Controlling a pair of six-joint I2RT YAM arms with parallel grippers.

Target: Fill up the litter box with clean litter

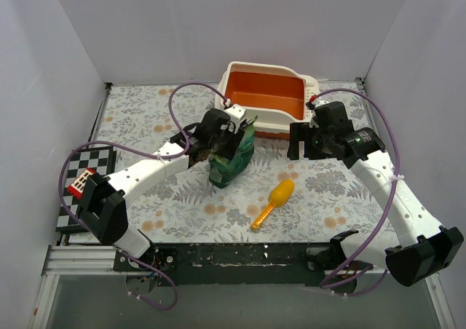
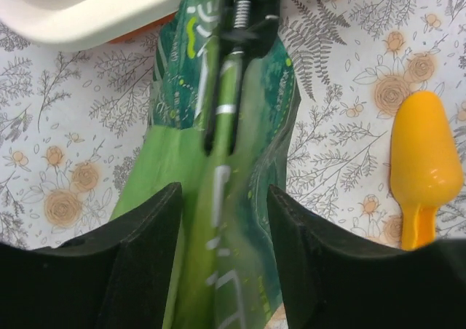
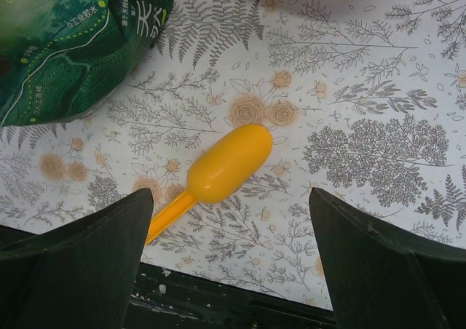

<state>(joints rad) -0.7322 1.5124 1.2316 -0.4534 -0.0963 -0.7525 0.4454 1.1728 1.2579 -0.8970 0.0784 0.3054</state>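
Your left fingers (image 1: 222,137) are closing on the top of the upright green bag (image 1: 233,161), just in front of the litter box (image 1: 227,81), which sits at the desk's (image 1: 145,118) far edge. Your right fingers (image 1: 301,143) are spread wide above the yellow scoop (image 1: 274,201), near the box's right end. White characters on the bag are cut off and unreadable, and its contents are hidden.

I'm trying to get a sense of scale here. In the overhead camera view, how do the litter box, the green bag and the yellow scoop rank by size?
1. Litter box, largest by far.
2. Green bag. It stands upright, so it is a little nearer the camera, yet it still looks clearly smaller.
3. Yellow scoop, smallest.
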